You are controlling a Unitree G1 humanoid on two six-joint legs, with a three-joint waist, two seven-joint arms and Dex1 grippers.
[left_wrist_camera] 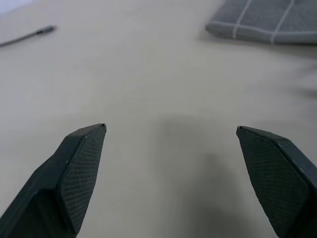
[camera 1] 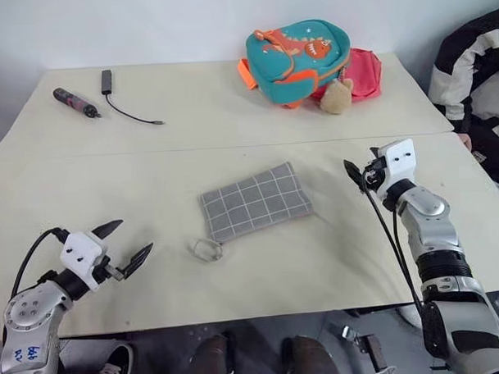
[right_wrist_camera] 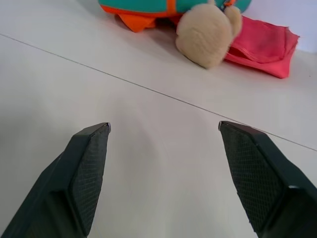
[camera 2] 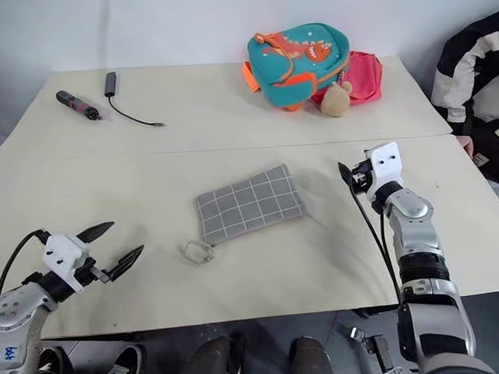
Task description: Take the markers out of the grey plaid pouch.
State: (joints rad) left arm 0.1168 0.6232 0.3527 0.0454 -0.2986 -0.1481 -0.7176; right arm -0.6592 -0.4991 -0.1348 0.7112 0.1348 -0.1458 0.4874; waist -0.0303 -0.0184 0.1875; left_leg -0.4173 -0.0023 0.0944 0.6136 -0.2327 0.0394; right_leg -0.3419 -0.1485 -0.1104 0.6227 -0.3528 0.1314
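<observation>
The grey plaid pouch [camera 1: 256, 201] lies flat in the middle of the table, its clear zipper ring [camera 1: 207, 250] at its near left corner. The markers are out of view. My left gripper [camera 1: 130, 239] hovers open near the table's front left, well left of the pouch, with nothing between its fingers; in the left wrist view the pouch [left_wrist_camera: 267, 20] lies ahead of the left gripper [left_wrist_camera: 171, 129]. My right gripper [camera 1: 356, 173] is open and empty to the right of the pouch, and the right wrist view shows bare table between the right gripper's [right_wrist_camera: 164, 125] fingers.
A teal dinosaur backpack [camera 1: 298, 58], a pink bag [camera 1: 364, 72] and a beige plush [camera 1: 336, 96] sit at the back. A dark maroon tool [camera 1: 76, 103] and a black cable [camera 1: 124, 105] lie back left. A person in a black-and-white jacket [camera 1: 475, 64] stands at the right.
</observation>
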